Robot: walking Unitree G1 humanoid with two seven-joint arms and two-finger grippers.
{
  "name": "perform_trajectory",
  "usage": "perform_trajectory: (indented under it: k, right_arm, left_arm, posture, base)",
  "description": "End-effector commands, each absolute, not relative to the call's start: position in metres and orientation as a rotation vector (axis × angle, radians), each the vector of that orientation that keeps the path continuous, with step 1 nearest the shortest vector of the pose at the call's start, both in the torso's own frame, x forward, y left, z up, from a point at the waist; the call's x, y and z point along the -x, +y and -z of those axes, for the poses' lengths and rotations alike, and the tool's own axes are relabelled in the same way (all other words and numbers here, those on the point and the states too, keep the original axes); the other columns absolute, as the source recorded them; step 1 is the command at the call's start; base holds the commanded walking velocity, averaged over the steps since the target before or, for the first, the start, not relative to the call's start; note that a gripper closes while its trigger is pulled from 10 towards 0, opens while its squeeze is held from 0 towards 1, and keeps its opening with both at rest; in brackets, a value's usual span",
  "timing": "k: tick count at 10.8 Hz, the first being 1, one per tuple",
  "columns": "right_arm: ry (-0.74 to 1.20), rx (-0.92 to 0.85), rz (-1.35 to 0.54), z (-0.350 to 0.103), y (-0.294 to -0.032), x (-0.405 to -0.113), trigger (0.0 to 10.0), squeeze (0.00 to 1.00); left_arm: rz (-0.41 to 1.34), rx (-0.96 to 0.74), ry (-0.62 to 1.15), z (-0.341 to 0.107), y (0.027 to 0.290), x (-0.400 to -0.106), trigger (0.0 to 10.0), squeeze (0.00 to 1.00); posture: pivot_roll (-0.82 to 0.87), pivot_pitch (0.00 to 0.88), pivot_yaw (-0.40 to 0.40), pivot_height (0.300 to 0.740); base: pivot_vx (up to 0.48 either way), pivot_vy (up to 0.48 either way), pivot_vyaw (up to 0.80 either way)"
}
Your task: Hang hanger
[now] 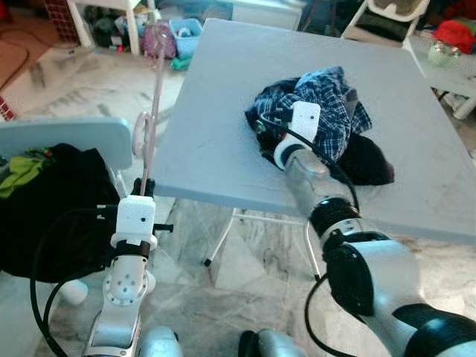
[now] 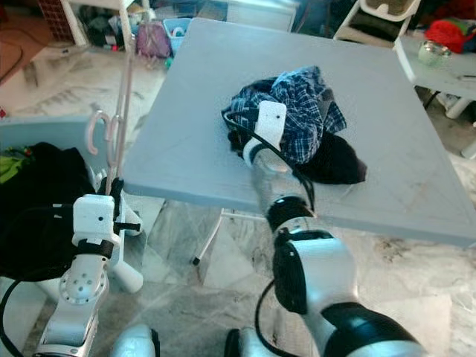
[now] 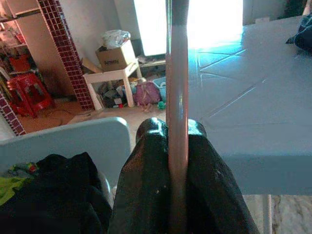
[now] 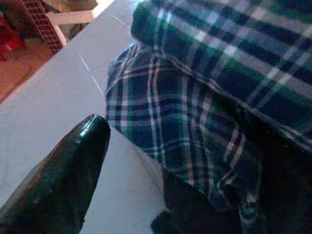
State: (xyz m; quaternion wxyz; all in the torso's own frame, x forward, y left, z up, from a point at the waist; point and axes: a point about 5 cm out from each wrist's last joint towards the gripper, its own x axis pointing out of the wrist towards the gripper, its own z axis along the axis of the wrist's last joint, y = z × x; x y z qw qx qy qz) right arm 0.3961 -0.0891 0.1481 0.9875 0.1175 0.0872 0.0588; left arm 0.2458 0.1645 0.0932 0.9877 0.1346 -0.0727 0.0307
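Pink hanger [image 1: 152, 104]: clamped upright in left gripper [image 3: 178, 161], lower left of frame.
Right gripper [image 4: 63, 180]: at plaid shirt [image 1: 327, 104] on grey table [image 1: 216, 141]; jaw state cannot be told.
Cardboard box [image 3: 116, 56]: printing unreadable.

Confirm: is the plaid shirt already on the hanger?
No. The plaid shirt lies crumpled on the table; the left gripper holds the bare hanger.

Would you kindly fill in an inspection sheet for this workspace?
Surface: grey table, mostly bare.
Job's things: pink hanger held upright beside the table's edge; plaid shirt bunched on the table.
Clutter: dark garment under the shirt.
Grippers: left gripper shut on the hanger; right gripper at the shirt.
Cables: black cable looping by the left arm.
Surroundings: chair with dark clothes, marble floor.
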Motion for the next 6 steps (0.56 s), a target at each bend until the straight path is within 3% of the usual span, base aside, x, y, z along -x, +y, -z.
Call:
perform_trajectory:
  k: [1, 2, 6]
  right_arm:
    - [0.145, -0.244, -0.129, -0.153, -0.089, -0.398, 10.0, 0.00]
    - [0.145, -0.214, -0.149, -0.146, -0.093, -0.395, 10.0, 0.00]
    - [0.075, -0.156, -0.174, -0.103, -0.168, -0.360, 10.0, 0.00]
  left_arm:
    - [-0.071, -0.272, -0.161, -0.098, 0.164, -0.246, 10.0, 0.00]
    - [-0.072, -0.272, -0.160, -0.098, 0.164, -0.246, 10.0, 0.00]
    - [-0.014, -0.278, -0.153, -0.097, 0.160, -0.249, 10.0, 0.00]
  posture:
    - [0.17, 0.101, -0.126, 0.740]
    - [0.16, 0.100, -0.119, 0.740]
    - [0.10, 0.113, -0.075, 0.740]
  base:
    - [0.000, 0.000, 0.00]
    - [0.000, 0.000, 0.00]
    - [0.000, 0.000, 0.00]
